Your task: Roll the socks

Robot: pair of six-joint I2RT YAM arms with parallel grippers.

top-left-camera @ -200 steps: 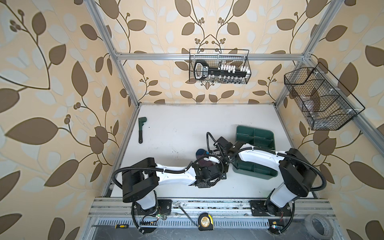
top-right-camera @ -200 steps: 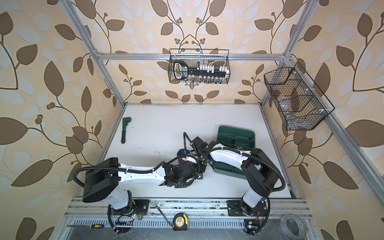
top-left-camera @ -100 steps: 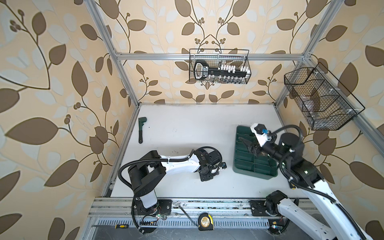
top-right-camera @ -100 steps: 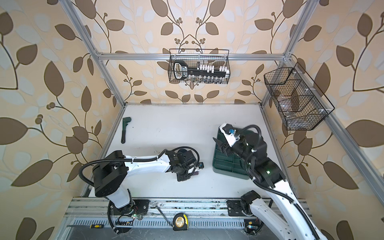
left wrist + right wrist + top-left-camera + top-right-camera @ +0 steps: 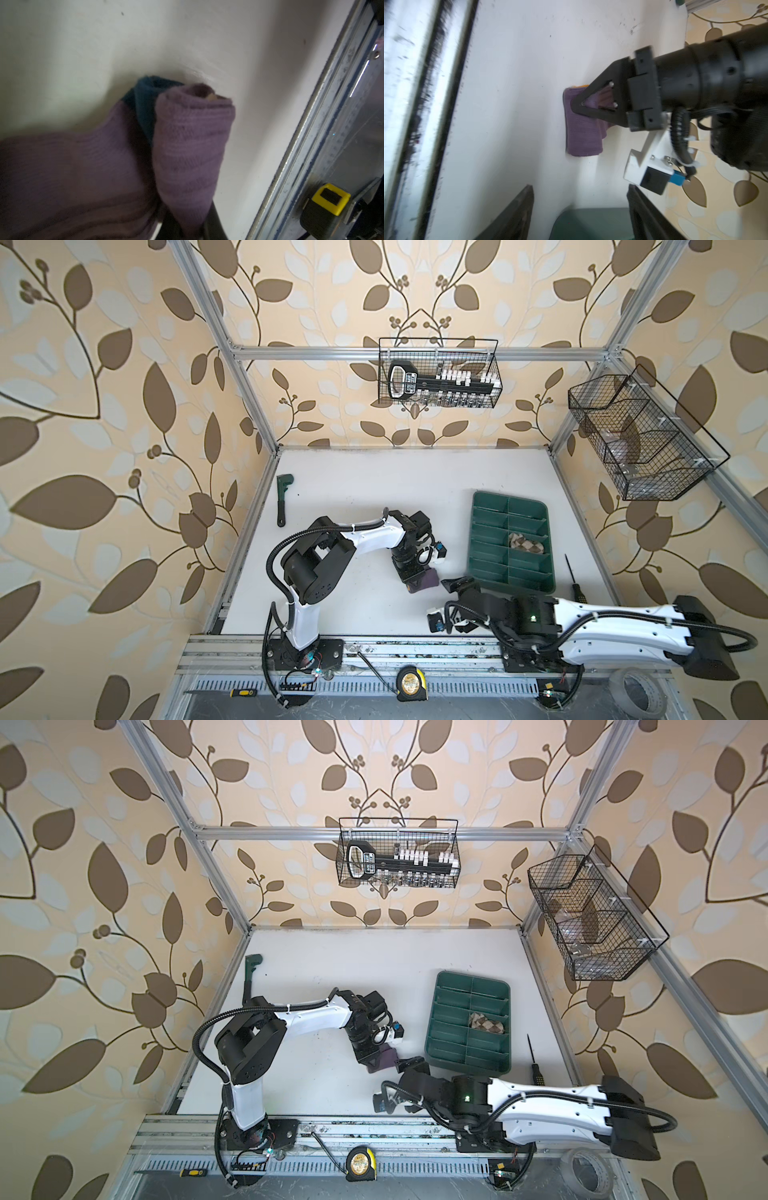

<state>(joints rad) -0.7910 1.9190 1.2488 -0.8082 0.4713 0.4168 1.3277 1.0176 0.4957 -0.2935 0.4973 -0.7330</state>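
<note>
Purple sock (image 5: pixel 431 578): in a top view, lay part-rolled on the counter (image 5: pixel 365 489), clamped by the left gripper (image 5: pixel 415 587), likely against unrolling.
Beige sock (image 5: pixel 525 543): bundled in the green tray (image 5: pixel 513 585), out of the way.
Navy patch (image 5: pixel 145 104): left wrist view, tucked behind purple folds.
Right gripper (image 5: pixel 581 186): right wrist view, jaws wide, empty, near the tray.

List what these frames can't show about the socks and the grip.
1. purple sock: in both top views, mostly under the left gripper; extent of the roll unclear there.
2. Pinch contact: left wrist view, cut off at the frame edge and wrapped by the sock.
3. beige sock in the green tray: top views, too small to judge its roll; absent from wrist views.
</note>
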